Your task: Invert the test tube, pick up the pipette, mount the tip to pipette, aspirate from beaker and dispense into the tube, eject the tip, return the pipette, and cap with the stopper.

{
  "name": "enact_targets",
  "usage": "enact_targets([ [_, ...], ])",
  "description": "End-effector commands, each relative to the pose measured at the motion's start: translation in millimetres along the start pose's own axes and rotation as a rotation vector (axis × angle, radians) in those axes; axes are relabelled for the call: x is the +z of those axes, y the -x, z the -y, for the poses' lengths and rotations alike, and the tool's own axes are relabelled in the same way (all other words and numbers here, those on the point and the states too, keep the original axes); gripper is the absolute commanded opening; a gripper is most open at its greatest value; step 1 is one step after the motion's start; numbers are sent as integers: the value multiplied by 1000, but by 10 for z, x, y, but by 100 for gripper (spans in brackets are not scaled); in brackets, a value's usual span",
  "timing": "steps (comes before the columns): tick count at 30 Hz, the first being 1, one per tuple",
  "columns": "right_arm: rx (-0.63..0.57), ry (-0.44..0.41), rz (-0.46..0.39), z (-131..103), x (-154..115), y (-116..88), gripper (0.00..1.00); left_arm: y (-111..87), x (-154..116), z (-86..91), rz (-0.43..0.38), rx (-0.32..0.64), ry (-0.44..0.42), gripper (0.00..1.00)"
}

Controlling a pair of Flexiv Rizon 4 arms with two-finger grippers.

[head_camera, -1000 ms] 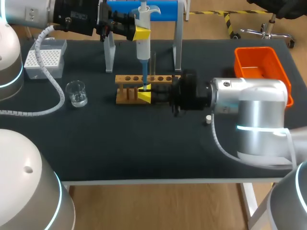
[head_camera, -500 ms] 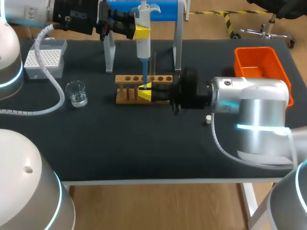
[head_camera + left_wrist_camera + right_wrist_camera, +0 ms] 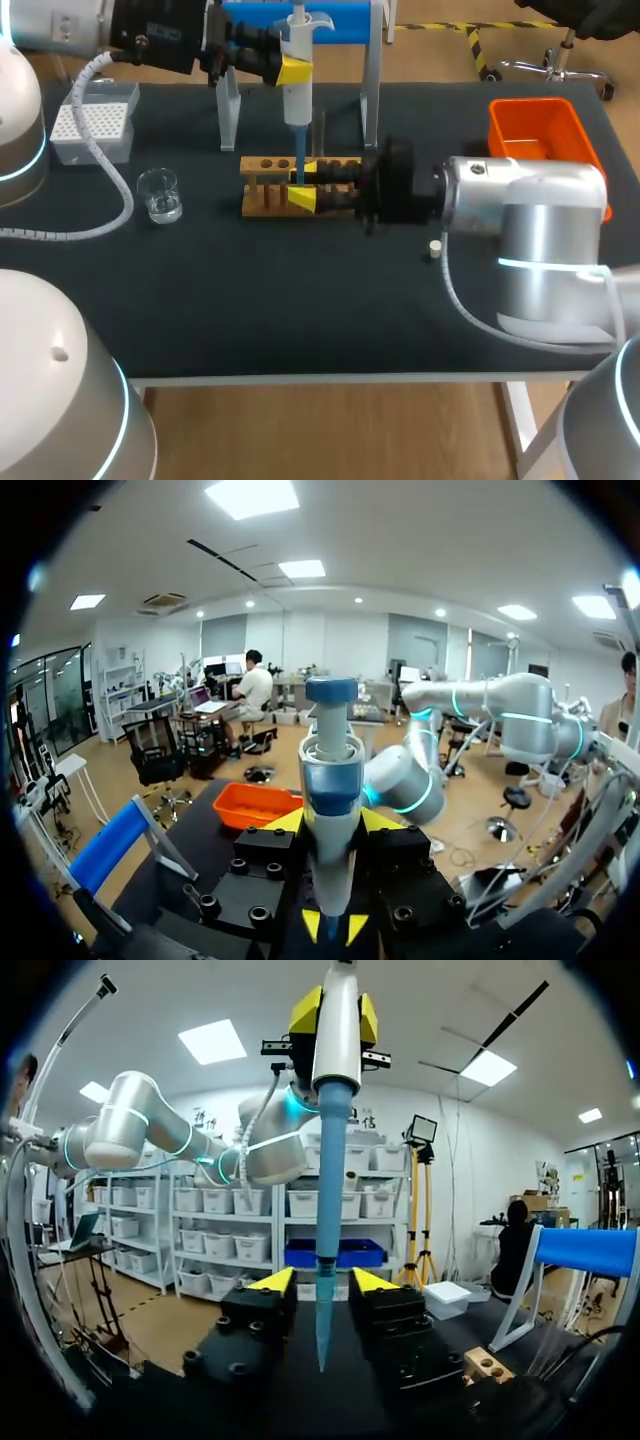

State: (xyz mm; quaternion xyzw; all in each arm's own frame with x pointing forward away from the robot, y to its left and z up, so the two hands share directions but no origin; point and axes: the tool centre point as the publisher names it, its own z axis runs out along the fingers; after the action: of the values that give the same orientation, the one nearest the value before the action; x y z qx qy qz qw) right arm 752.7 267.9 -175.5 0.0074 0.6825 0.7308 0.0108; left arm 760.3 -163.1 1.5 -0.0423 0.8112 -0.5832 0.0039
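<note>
My left gripper [image 3: 290, 68] [image 3: 335, 927] is shut on the body of the white pipette [image 3: 298, 85] [image 3: 331, 810], holding it upright above the wooden tube rack [image 3: 265, 165]. Its blue tip [image 3: 299, 160] [image 3: 327, 1260] points down between the fingers of my right gripper [image 3: 305, 182] [image 3: 318, 1282]. That gripper is open at the rack, and neither finger touches the tip. A thin dark upright tube [image 3: 321, 130] stands at the rack just beyond. The water beaker [image 3: 159, 194] is on the left, and the small white stopper [image 3: 435, 246] lies beside my right arm.
A tip box [image 3: 92, 122] sits at the back left. The pipette stand with a blue top bar [image 3: 345, 15] [image 3: 590, 1250] rises behind the rack. An orange bin [image 3: 545, 135] [image 3: 255, 805] is at the back right. The rack's end [image 3: 487, 1365] shows beside my right gripper.
My right gripper's fingers have moved apart at the rack, one yellow tip now higher than the other. The left arm and pipette have stayed put.
</note>
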Motion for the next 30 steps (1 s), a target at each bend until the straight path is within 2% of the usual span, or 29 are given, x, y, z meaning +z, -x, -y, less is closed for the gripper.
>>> enact_targets([
  [1,4,-3,-21,60,-43,-18,100,-2,-1,-9,1,1,-2,0],
  [11,-11,-23,-36,356,-267,-74,100,-2,-1,-9,1,1,-2,0],
  [16,0,-40,-2,472,-457,-80,100,-2,-1,-9,1,1,-2,0],
  [30,0,-40,-2,472,-457,-80,100,-2,-1,-9,1,1,-2,0],
])
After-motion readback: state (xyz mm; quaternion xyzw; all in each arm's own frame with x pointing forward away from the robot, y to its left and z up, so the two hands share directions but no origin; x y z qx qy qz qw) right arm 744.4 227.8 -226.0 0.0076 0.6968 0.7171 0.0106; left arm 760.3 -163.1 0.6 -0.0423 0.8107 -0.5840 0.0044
